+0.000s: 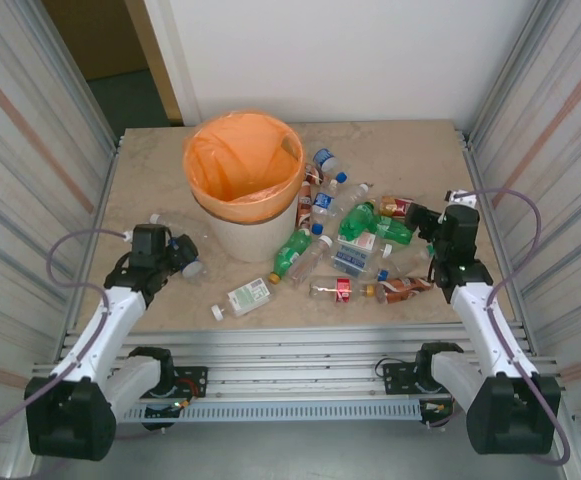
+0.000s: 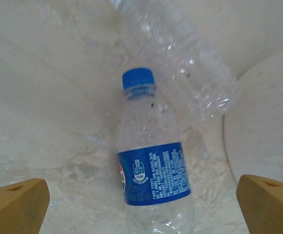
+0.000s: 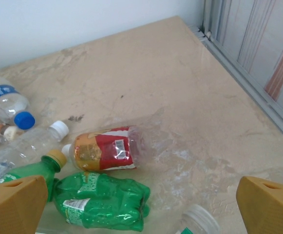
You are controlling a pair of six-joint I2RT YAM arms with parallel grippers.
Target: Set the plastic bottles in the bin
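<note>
Plastic bottles, small, clear and green (image 1: pixel 292 252), lie scattered beside the round off-white orange-lined bin (image 1: pixel 235 238); none binned yet, I judge. Left gripper (image 1: pixel 180 258) and right gripper (image 1: pixel 420 220) both gape, holding nothing.

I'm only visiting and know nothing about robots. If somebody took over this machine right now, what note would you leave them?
Left pincer: open, empty, over a blue-label bottle lying on the table left of the bin.
Right pincer: open, empty, above a red-label bottle and a green bottle in the pile right of the bin.
Done: nothing that shows; from above, the bin's orange bag looks empty.
Left: every bottle, including the lone bottle near the front.
</note>
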